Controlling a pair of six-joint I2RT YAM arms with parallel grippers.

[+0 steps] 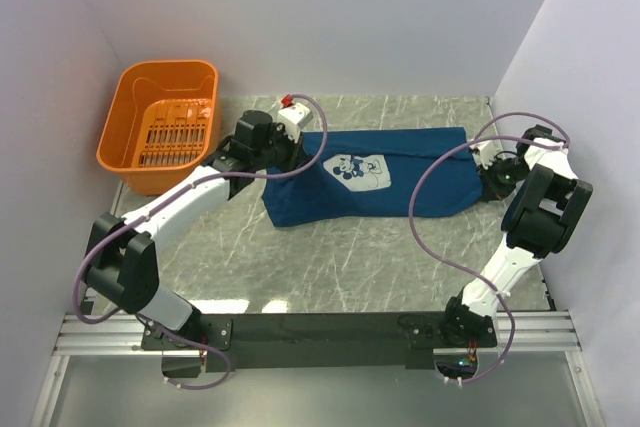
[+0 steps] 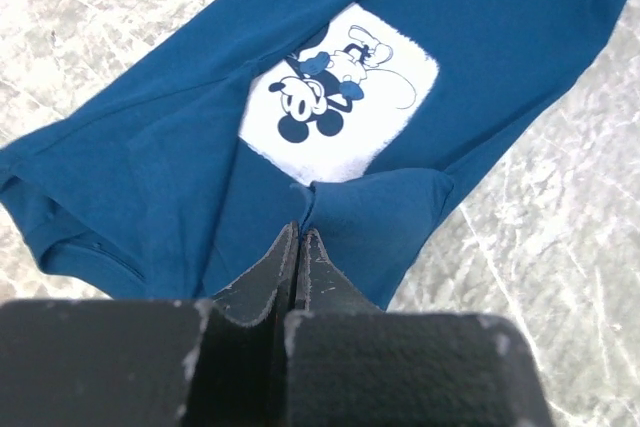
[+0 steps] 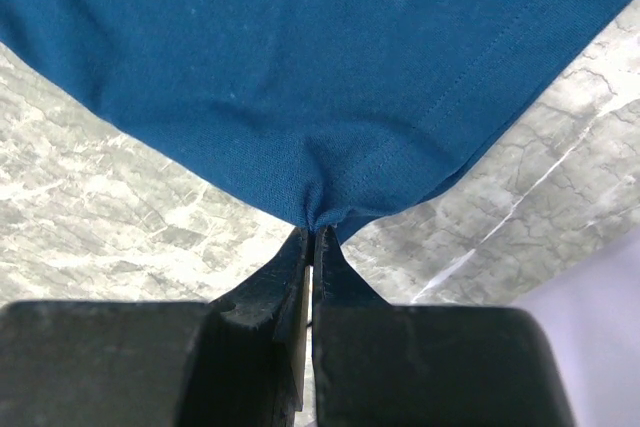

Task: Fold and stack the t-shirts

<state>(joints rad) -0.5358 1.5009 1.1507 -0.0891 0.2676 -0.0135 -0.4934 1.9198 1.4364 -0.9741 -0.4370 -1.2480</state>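
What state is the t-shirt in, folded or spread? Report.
Partly folded: the t-shirt lies as a long band, print up, pinched by the left claw and right claw.

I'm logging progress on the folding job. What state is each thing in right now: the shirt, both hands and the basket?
t-shirt: stretched in a long band on the table, print facing up, not yet a compact fold.
left hand: shut on a pinch of the t-shirt near the print.
right hand: shut on the t-shirt's edge.
orange basket: upright at the far left, nothing seen inside.
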